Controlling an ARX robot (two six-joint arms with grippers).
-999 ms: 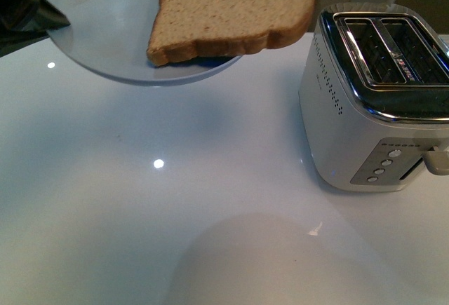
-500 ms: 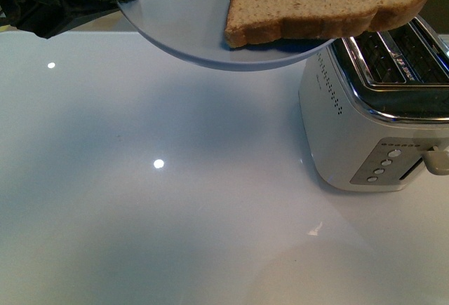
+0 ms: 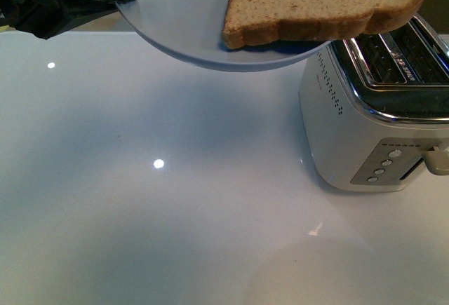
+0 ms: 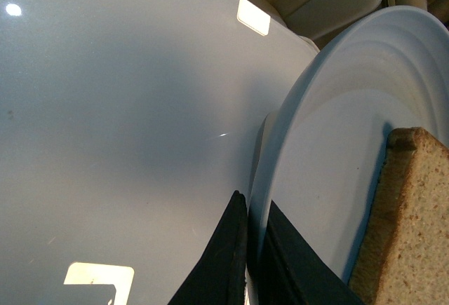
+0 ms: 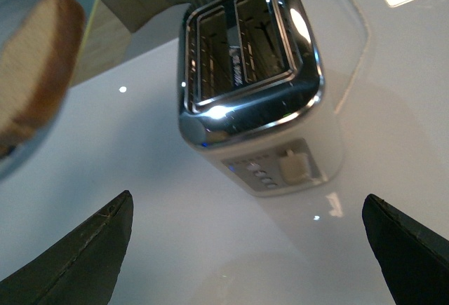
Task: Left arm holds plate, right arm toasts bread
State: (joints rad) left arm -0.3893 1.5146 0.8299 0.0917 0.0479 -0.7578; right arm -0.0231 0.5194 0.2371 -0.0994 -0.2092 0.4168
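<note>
Readable text: we find none | toaster (image 3: 337, 130): small print on strip (image 3: 401, 66) between slots, too blurred to read | row of marks above front buttons (image 3: 382, 166): too small to read

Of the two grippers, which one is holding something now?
The left gripper: its jaws are shut on the rim of the plate that carries the bread. The right gripper is wide open and empty, facing the toaster.

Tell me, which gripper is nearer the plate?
Left. The left gripper grips the plate by its rim; the right gripper hangs open near the toaster, apart from the plate.
</note>
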